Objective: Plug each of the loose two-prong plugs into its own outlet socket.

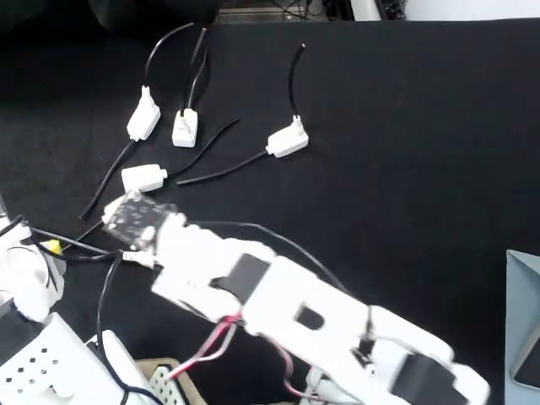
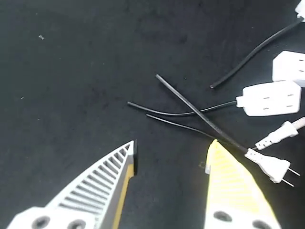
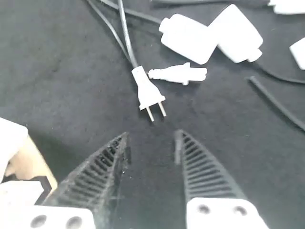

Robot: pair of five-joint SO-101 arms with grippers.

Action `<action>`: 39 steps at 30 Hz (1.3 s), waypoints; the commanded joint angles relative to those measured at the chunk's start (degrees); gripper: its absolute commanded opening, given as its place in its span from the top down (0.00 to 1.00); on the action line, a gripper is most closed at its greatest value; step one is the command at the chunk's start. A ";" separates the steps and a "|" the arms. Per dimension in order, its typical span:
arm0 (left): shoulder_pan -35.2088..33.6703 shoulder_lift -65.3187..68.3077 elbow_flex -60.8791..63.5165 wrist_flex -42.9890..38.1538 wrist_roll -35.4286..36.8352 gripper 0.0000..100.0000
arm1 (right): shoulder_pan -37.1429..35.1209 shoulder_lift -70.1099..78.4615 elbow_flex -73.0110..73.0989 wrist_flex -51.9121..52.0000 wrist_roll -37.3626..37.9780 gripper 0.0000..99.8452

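Note:
Two loose white two-prong plugs lie on the black table. In the right wrist view the corded plug [image 3: 147,93] points its prongs at my right gripper [image 3: 151,138], which is open just short of it. The second plug [image 3: 178,74] lies beside the first, with two white outlet sockets [image 3: 188,31] beyond. In the left wrist view my left gripper [image 2: 172,143] is open over bare cloth; the corded plug [image 2: 269,167] lies just past one finger [image 2: 228,181], the other plug [image 2: 281,133] close by. From above, several sockets [image 1: 142,177] lie at the upper left.
My right arm [image 1: 287,304] stretches from the lower right across the table toward the left. Loose black cords [image 1: 211,173] trail from the sockets. White hardware and cables [image 1: 34,278] crowd the lower left corner. A grey object [image 1: 523,321] sits at the right edge.

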 commanded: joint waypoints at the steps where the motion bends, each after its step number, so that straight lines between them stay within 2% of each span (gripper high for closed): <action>1: -3.03 -0.26 -0.31 0.00 -0.09 0.75 | -1.93 12.53 -9.36 -0.97 0.62 0.81; 11: -5.58 -0.26 -0.22 0.26 -0.09 0.75 | -1.49 35.12 -23.96 -0.88 0.62 0.81; 24: -5.58 -0.26 2.86 -0.09 -0.26 0.75 | -1.49 45.58 -34.24 -0.35 0.62 0.81; 31: -5.23 -0.26 2.77 -1.32 -0.18 0.75 | -1.85 35.74 -34.07 6.51 11.52 0.80; 39: -5.49 -0.26 3.21 -1.85 -0.18 0.75 | -3.43 39.96 -35.74 5.10 21.27 0.80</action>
